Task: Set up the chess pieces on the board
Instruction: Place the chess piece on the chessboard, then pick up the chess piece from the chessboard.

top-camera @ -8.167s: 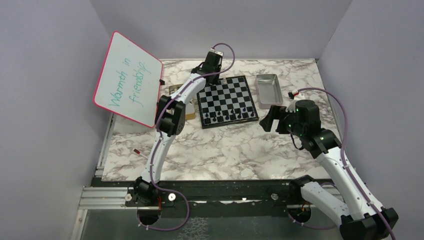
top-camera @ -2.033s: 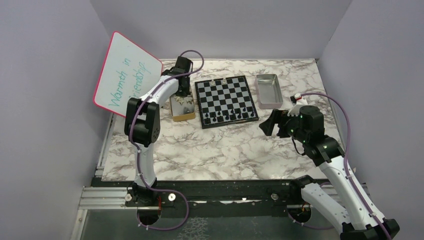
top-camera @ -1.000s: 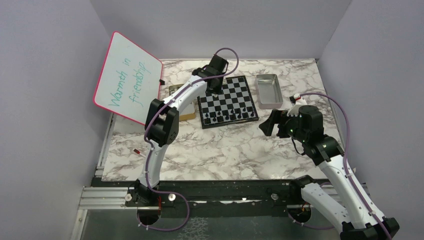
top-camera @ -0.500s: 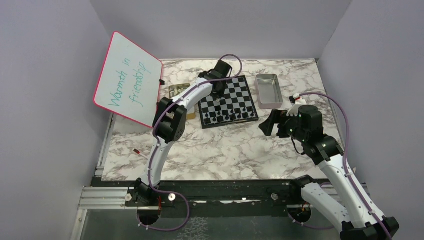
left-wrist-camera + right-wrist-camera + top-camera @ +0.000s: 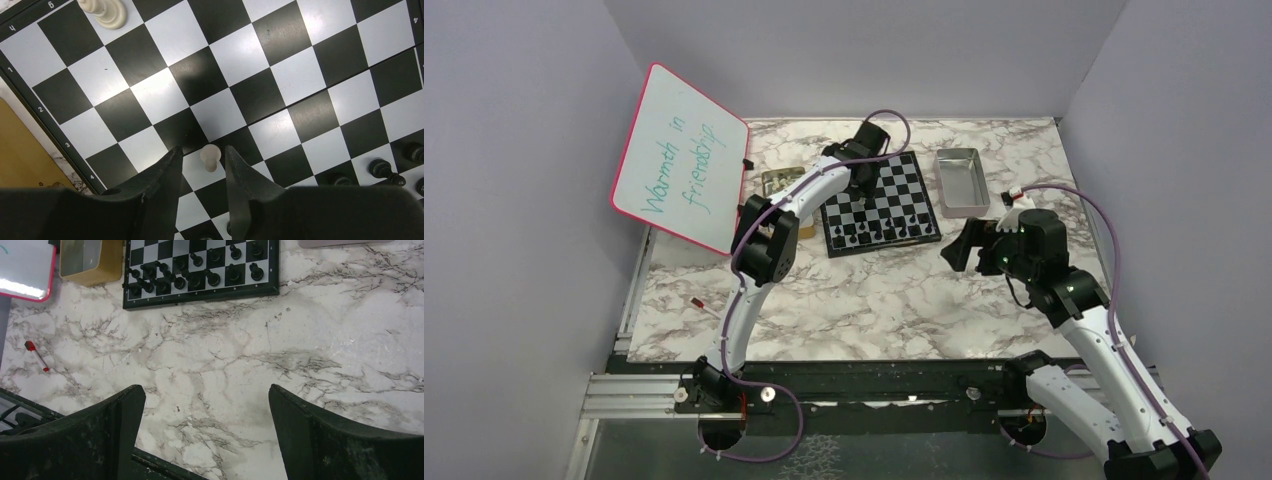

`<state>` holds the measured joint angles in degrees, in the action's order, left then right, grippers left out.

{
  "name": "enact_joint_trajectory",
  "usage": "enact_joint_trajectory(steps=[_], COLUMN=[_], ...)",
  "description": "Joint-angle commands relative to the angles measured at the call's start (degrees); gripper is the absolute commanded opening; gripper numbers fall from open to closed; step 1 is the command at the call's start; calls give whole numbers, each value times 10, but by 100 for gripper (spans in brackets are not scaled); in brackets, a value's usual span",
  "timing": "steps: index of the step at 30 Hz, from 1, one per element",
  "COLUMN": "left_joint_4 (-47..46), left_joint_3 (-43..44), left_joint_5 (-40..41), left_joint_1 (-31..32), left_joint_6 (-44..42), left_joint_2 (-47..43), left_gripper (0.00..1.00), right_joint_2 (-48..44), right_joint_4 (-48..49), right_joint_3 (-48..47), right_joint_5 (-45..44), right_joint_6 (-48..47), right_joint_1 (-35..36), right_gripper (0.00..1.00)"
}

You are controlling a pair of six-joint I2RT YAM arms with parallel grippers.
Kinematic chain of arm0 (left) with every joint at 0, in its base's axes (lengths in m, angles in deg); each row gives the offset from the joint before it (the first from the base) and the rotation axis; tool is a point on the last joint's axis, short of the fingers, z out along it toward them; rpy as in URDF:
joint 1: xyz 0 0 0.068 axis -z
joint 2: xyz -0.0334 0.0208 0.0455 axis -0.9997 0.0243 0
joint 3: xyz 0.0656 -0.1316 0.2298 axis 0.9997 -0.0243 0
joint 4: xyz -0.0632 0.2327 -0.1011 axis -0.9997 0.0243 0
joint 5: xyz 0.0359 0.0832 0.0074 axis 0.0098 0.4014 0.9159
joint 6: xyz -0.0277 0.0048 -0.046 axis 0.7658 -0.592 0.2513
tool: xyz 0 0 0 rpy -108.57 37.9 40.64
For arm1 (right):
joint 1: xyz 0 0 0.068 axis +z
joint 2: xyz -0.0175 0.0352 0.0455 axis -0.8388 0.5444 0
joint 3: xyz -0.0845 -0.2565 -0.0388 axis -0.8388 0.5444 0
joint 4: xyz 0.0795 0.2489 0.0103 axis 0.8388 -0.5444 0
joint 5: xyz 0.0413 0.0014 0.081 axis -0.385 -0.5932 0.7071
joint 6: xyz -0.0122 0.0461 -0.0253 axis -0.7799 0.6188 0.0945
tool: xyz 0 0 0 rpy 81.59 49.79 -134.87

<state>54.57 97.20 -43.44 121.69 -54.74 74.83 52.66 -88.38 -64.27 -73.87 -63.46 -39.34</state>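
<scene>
1. The small whitish-pale pawn [image 5: 210, 157] stands upright on the square chessboard of black and pale checks [image 5: 300, 75]. From the overhead view I place it in the board's left part, about midway between the near and far sides.
2. My left gripper [image 5: 202, 148] straddles that pawn. Its black fingers [image 5: 160, 185] are parted a little wider than the piece, and a strip of board shows on one side, so I read the claw as released, not clenched.
3. A larger pale piece [image 5: 106, 11] sits in the edge row, well apart from the pawn.
4. The black figurines [image 5: 213, 277] fill the board's two near rows.
5. My right gripper [image 5: 205, 390] hangs over the white veined marble table [image 5: 225, 350], near and right of the board. Its jaws are spread wide and it holds nothing.
6. A shiny rectangular metal tray [image 5: 962, 185] lies just right of the board, and a tan open box [image 5: 95, 276] sits just left of it.
7. A pink-rimmed whiteboard with teal handwriting [image 5: 679, 155] leans at the far left.
8. A small red-capped marker [image 5: 696, 302] lies on the table at the near left.
</scene>
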Motion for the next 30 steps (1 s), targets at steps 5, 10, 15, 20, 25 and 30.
enact_joint_trajectory(steps=[5,10,15,20,25,30], left_joint_4=[0,-25,-67,-101,-137,-158], left_joint_3=[-9,-82,-205,-330,-464,-577], left_joint_5=[-24,-102,-158,-152,-141,-138], left_joint_1=[-14,-62,-116,-140,-142,-142], left_joint_6=[9,36,48,36,28,9], left_joint_2=[-91,-178,-303,-431,-552,-646], left_gripper=[45,54,67,80,96,99], right_joint_2=[40,91,159,236,320,429], right_joint_4=[23,49,84,128,165,181], right_joint_3=[-27,-45,-73,-108,-157,-236], right_joint_5=[29,48,60,58,30,-18], right_joint_6=[29,45,52,61,53,19], right_joint_1=[-1,-1,0,9,58,108], right_gripper=[95,86,75,68,61,60])
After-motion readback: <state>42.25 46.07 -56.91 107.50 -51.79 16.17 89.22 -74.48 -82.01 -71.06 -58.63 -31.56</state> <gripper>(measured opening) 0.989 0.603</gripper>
